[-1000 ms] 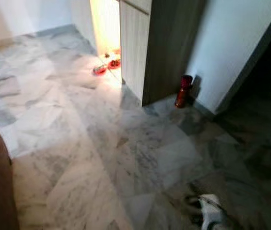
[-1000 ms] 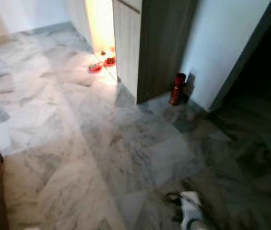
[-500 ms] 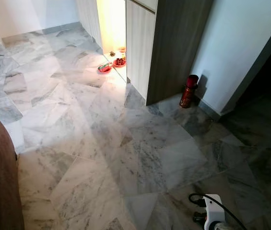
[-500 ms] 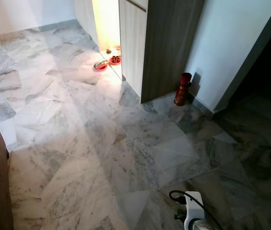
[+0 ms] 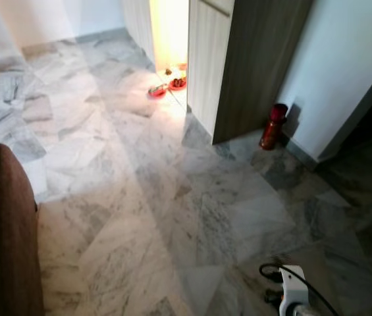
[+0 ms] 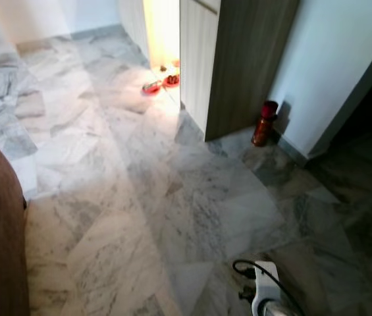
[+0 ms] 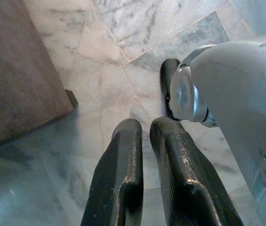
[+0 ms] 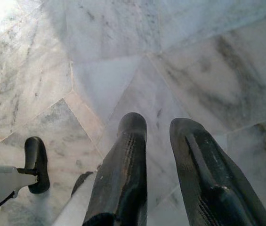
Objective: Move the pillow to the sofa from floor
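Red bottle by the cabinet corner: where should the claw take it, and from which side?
Probably the red bottle's straight body, below its narrower top, coming from the open floor side. It stands upright with the wall close behind and the cabinet beside it, so only the front looks free.
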Robot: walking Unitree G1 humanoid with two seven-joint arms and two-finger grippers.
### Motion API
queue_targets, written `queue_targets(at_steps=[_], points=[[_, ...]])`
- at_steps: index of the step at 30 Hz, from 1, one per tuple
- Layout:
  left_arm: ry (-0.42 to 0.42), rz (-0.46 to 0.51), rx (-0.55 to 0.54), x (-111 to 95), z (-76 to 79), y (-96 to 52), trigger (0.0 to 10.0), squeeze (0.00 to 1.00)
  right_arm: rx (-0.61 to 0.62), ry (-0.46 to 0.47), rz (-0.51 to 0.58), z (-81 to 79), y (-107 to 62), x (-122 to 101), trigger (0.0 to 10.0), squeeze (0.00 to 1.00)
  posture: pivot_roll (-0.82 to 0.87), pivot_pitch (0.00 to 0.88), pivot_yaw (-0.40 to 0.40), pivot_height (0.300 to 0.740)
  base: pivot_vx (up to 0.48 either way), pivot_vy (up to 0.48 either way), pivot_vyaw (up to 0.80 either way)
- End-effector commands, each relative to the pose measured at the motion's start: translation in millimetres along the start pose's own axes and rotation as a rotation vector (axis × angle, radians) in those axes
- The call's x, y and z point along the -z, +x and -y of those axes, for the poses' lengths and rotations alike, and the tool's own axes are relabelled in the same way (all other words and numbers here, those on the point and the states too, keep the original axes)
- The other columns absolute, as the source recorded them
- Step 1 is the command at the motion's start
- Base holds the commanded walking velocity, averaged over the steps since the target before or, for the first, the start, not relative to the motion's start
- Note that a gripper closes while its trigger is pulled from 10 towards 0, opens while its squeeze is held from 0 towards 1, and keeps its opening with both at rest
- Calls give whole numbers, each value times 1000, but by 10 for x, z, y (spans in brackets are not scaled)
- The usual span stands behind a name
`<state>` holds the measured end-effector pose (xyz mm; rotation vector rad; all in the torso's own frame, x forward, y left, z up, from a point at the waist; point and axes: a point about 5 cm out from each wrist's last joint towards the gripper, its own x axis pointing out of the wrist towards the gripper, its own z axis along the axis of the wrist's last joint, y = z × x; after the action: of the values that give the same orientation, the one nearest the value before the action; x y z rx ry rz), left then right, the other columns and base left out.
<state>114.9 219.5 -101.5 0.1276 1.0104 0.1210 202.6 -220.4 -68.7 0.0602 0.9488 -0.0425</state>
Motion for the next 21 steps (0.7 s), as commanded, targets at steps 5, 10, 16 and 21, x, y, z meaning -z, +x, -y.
queue_targets(at_steps=[5,10,16,21], points=[[5,455,-118,-1059,-314,39,10000,0,16,4,26,3,15,-141,10000,0,8,24,-15,740,0,0,0],[11,453,68,-838,-392,-39,10000,0,22,-8,30,6,22,-221,10000,0,32,0,-13,740,0,0,0],[98,317,384,-507,-160,-130,10000,0,29,-22,28,4,26,-255,10000,0,45,0,-1,740,0,0,0],[88,363,145,-751,-308,-38,10000,0,31,-15,35,-7,29,-268,10000,0,40,0,0,740,0,0,0]])
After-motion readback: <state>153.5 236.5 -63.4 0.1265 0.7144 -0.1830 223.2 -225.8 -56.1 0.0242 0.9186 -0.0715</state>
